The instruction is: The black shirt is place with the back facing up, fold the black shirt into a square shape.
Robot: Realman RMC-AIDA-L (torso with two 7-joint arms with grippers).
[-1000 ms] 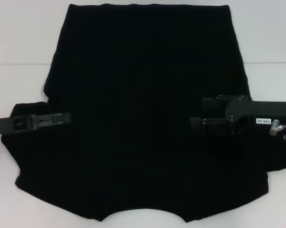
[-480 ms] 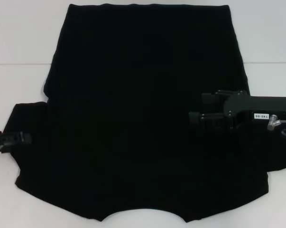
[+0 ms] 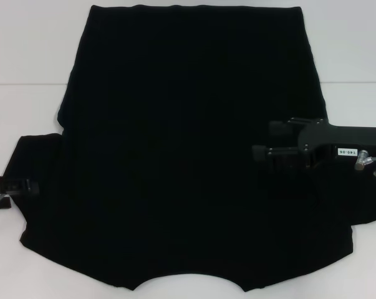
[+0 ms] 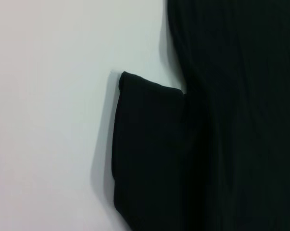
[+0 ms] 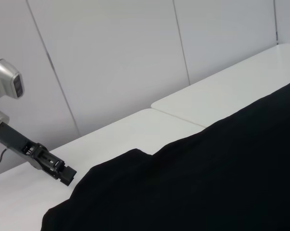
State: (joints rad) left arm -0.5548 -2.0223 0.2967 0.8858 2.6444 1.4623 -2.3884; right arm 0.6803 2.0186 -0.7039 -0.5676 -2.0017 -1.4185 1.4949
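**Left arm pulled back to sleeve, shirt still unfolded**

The black shirt (image 3: 188, 156) lies flat on the white table (image 3: 25, 50), back up, hem far from the robot, collar cutout at the near edge, both sleeves spread. No fold made yet. A second ago the left gripper (image 3: 13, 187) reached in over the shirt body; it has since withdrawn to the outer edge of the left sleeve (image 4: 145, 154), at the view's left border. The right gripper (image 3: 265, 142) stays over the shirt's right side, near the armpit. Likely both arms are lining up for a sleeve or side fold. Right fingers look parted, with nothing held; contact with the cloth is unclear, black on black. Left gripper's opening cannot be told.
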